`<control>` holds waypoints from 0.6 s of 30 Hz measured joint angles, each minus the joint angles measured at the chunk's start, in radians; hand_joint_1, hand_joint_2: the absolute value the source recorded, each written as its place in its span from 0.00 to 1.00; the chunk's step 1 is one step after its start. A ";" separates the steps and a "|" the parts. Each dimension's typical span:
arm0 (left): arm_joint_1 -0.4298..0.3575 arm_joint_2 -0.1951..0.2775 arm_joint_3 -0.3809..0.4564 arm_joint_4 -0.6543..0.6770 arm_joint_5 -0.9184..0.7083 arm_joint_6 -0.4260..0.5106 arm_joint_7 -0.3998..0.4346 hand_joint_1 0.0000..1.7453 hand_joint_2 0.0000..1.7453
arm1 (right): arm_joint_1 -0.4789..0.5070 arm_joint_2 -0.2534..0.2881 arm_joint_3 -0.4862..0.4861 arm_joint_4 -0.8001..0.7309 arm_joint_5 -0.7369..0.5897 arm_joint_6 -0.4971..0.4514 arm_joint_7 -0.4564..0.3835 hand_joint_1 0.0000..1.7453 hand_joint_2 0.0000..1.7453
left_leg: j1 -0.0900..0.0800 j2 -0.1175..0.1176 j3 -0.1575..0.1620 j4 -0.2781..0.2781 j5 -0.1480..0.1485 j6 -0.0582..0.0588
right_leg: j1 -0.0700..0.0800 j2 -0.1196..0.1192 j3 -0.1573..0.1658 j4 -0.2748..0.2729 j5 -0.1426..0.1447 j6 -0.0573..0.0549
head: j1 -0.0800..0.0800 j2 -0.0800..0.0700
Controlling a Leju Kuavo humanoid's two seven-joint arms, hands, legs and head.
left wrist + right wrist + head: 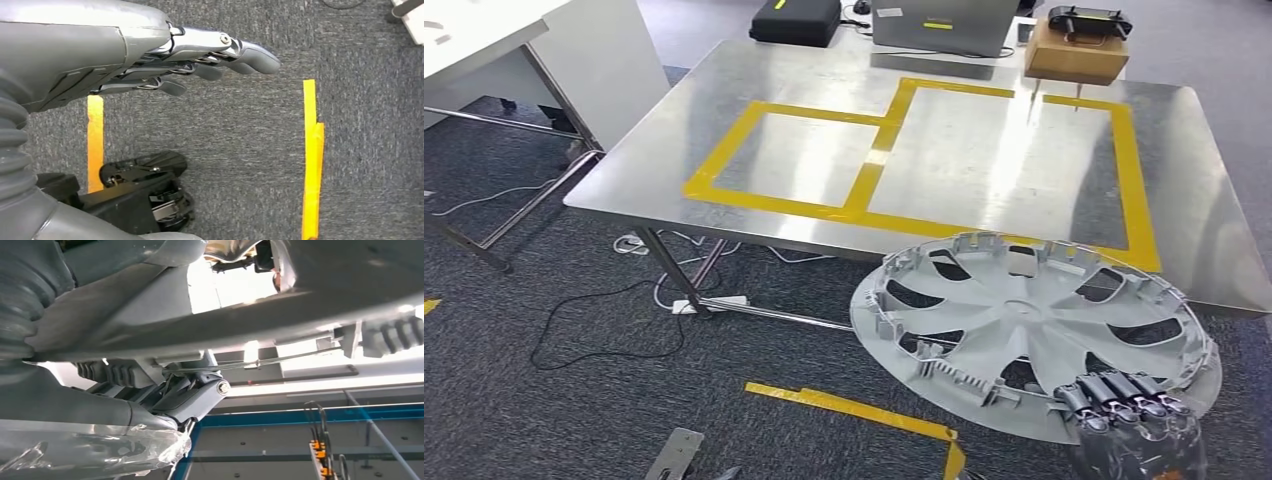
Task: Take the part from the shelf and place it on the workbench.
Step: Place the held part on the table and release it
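Observation:
The part is a large grey plastic wheel cover (1034,330), held inner side up, just in front of the near edge of the metal workbench (724,130). My right hand (1129,405) grips its near rim, fingers curled over the edge. In the right wrist view that hand (195,397) clamps the wheel cover's rim (300,315) from below. My left hand (200,57) hangs over the carpet with straight fingers and holds nothing.
Yellow tape (1124,170) marks two rectangles on the workbench top. A cardboard box (1074,52) with a controller on it, a laptop (944,25) and a black case (796,20) stand along the far edge. A white table (574,60) stands at left. Cables (604,330) and yellow floor tape (854,408) lie on the carpet.

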 joint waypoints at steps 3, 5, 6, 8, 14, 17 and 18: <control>0.003 -0.001 0.001 0.000 0.002 0.001 0.000 0.00 1.00 | 0.003 -0.002 0.000 0.005 0.000 0.000 0.002 1.00 1.00 | 0.001 0.000 0.024 0.000 -0.020 -0.003 | -0.006 -0.002 -0.065 0.052 0.023 0.007 | 0.001 0.000; 0.003 -0.003 0.001 0.000 0.004 0.001 0.000 0.00 1.00 | 0.004 -0.005 0.000 0.010 0.000 0.000 0.003 1.00 1.00 | 0.003 0.000 0.049 -0.001 -0.038 -0.009 | -0.007 -0.007 -0.032 -0.058 0.112 0.008 | 0.001 0.000; 0.002 -0.003 0.002 0.000 0.005 0.001 0.000 0.00 1.00 | 0.004 -0.006 0.000 0.012 0.000 0.000 0.004 1.00 1.00 | 0.003 0.000 0.060 -0.001 -0.046 -0.014 | -0.006 -0.011 -0.015 -0.112 0.135 0.007 | 0.001 0.000; 0.001 -0.004 0.002 0.000 0.008 0.003 -0.001 0.00 1.00 | 0.001 -0.007 0.000 0.013 0.000 0.000 0.001 1.00 1.00 | 0.001 0.002 0.070 -0.002 -0.059 -0.027 | 0.001 -0.018 0.007 -0.165 0.134 -0.008 | 0.002 0.000; -0.003 -0.003 0.003 0.000 0.013 0.004 -0.005 0.00 1.00 | -0.003 -0.006 -0.016 -0.014 0.000 0.000 -0.029 1.00 1.00 | 0.001 0.003 0.012 0.133 -0.086 -0.055 | -0.002 -0.012 0.063 -0.202 0.120 -0.051 | -0.010 0.000; 0.003 0.000 0.004 0.000 0.021 -0.002 -0.006 0.00 1.00 | -0.007 -0.005 -0.021 -0.017 0.000 0.000 -0.024 1.00 1.00 | 0.000 0.003 -0.111 0.275 -0.154 -0.059 | -0.001 -0.006 0.090 -0.205 0.097 -0.057 | -0.013 0.000; 0.005 0.001 0.004 0.000 0.024 -0.005 -0.006 0.00 1.00 | -0.005 -0.005 -0.022 -0.016 0.000 0.000 -0.018 1.00 1.00 | 0.000 0.003 -0.133 0.275 -0.158 -0.056 | 0.000 -0.004 0.104 -0.205 0.086 -0.057 | -0.013 0.000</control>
